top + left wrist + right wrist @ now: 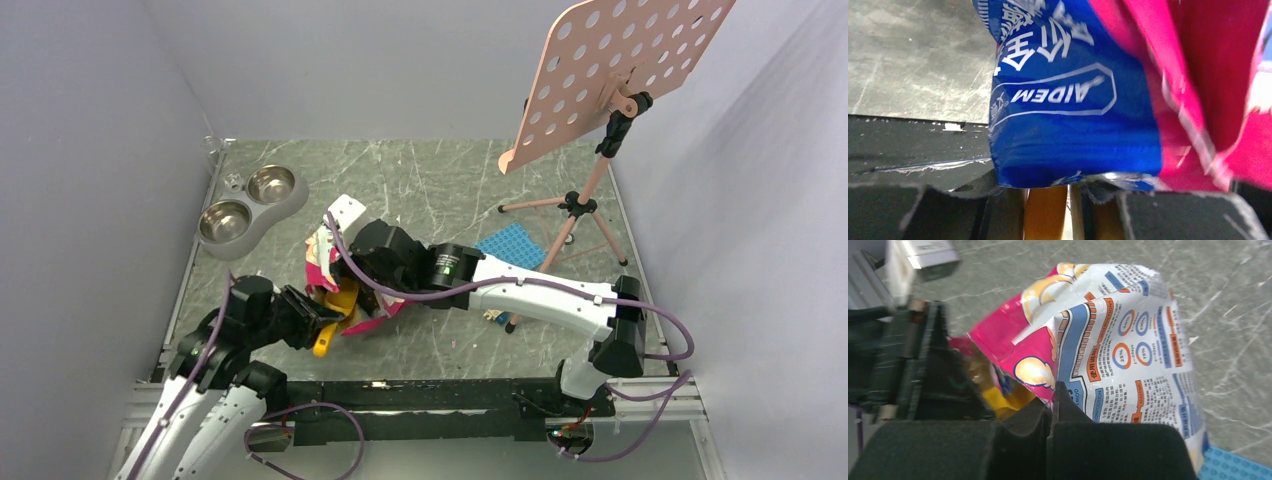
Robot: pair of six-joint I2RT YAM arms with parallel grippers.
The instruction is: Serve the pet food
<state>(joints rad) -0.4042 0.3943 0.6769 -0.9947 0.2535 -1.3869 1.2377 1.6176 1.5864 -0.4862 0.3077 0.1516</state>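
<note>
The glossy pink pouch [322, 262] stands at the table's middle, its blue and pink side filling the left wrist view [1068, 100]. My right gripper [365, 285] is shut on the pouch's edge [1128, 340], with the fingers pinched together in the right wrist view [1052, 410]. My left gripper [316, 318] is shut on the handle of the orange-yellow scoop [322, 343], which shows between its fingers [1044, 212]. The scoop's front end goes into the pouch [998, 399]. The pet food is hidden; no kibble shows in any view.
Twin steel bowls in a grey stand [250, 205] sit at the far left of the table. A pink perforated music stand [620, 70] on a tripod stands at the far right, with a blue mat [510, 245] beside its legs.
</note>
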